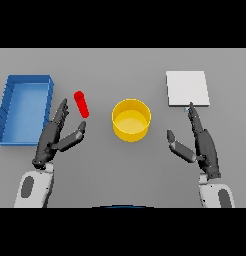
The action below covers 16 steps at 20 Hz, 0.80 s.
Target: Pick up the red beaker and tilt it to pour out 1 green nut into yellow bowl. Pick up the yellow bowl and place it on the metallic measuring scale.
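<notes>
Hands are hovering over the grey surface (125, 170), fingers straight and spread, holding nothing. Left hand (54, 137) is sitting just beside the red beaker (81, 104), which is standing near the blue tray (5, 112). Yellow bowl (131, 120) is standing between the hands; right hand (202, 145) is reaching toward the metallic scale (187, 88), fingertips at its near edge.

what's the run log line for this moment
left hand open, beside beaker, not touching | right hand open, fingertips near scale | bowl on table between hands | blue tray far left
</notes>
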{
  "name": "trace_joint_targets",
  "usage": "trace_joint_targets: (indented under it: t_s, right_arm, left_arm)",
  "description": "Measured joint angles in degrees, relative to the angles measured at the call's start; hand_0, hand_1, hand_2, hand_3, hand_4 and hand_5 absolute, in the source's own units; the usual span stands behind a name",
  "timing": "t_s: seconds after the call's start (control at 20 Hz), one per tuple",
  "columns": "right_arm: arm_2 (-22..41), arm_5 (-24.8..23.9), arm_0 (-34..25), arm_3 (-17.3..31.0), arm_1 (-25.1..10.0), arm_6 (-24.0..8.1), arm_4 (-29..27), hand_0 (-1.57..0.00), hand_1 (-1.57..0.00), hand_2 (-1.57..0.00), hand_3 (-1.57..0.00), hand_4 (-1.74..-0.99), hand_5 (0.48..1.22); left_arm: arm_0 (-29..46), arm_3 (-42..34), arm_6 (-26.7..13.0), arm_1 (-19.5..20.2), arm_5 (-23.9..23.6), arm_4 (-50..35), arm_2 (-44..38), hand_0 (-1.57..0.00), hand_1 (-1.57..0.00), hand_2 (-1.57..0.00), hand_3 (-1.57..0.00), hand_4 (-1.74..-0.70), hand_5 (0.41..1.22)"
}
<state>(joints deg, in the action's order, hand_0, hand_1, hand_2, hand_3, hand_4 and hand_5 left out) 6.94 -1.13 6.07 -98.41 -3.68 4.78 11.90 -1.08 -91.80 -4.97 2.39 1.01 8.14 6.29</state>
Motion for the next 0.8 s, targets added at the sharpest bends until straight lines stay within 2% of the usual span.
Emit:
trace_joint_targets:
  t_s: [0.25, 0.45, 0.55, 0.8]
  right_arm:
    - [0.0, 0.1, 1.2, -0.7, 0.2, 1.5, -0.4, 0.00, 0.00, 0.00, 0.00, -1.312, 0.681]
    - [-0.5, 0.1, 1.5, -1.2, 0.0, 1.1, -0.9, 0.00, 0.00, 0.00, 0.00, -1.337, 0.687]
    - [-0.3, -0.1, 0.9, -0.7, 0.3, -0.2, -0.6, 0.00, 0.00, 0.00, 0.00, -1.341, 0.689]
    - [-0.6, 0.6, 1.1, -0.5, 0.3, 0.5, -1.7, 0.00, 0.00, 0.00, 0.00, -1.333, 0.687]
  left_arm:
    - [-7.3, 9.5, 2.2, -0.1, -0.5, 0.6, -1.9, 0.00, 0.00, 0.00, 0.00, -1.38, 0.739]
    - [-11.9, 17.2, 2.9, -0.8, -2.2, 1.3, -3.7, 0.00, 0.00, 0.00, 0.00, -1.35, 0.720]
    - [-14.2, 21.4, 3.8, -0.8, -2.1, 0.9, -4.8, 0.00, 0.00, 0.00, 0.00, -1.34, 0.717]
    - [-20.1, 27.7, 5.4, -0.9, -2.1, 0.2, -6.7, 0.00, 0.00, 0.00, 0.00, -1.32, 0.711]
